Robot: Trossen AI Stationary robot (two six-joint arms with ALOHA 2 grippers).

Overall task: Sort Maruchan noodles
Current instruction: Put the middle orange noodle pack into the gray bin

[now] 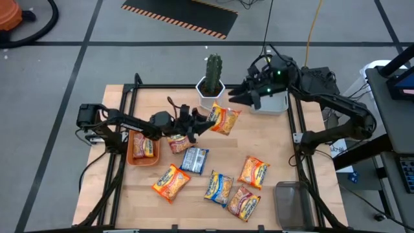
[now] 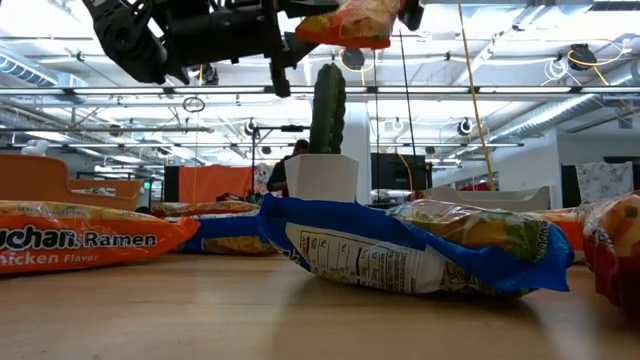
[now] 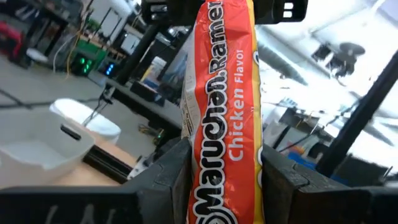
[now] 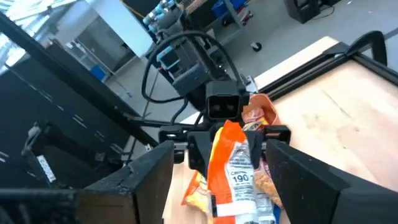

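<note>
We see our left gripper point(image 1: 206, 121) clamped on a glossy orange Maruchan chicken-flavour ramen packet point(image 1: 224, 119), held in the air just in front of the green cactus in its white hexagonal pot point(image 1: 211, 83). Our right gripper point(image 1: 231, 96) hangs beside the cactus, over the white bin point(image 1: 272, 102), fingers spread wide around nothing. Six more flat ramen packets point(image 1: 217, 188) lie on the wooden table point(image 1: 272, 142) nearer the front than the cactus, and one sits in the orange bin point(image 1: 142, 150).

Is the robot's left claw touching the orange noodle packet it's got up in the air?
Touching. The left wrist view shows the left gripper with both fingers pressed against the sides of the orange noodle packet, no gap.
</note>
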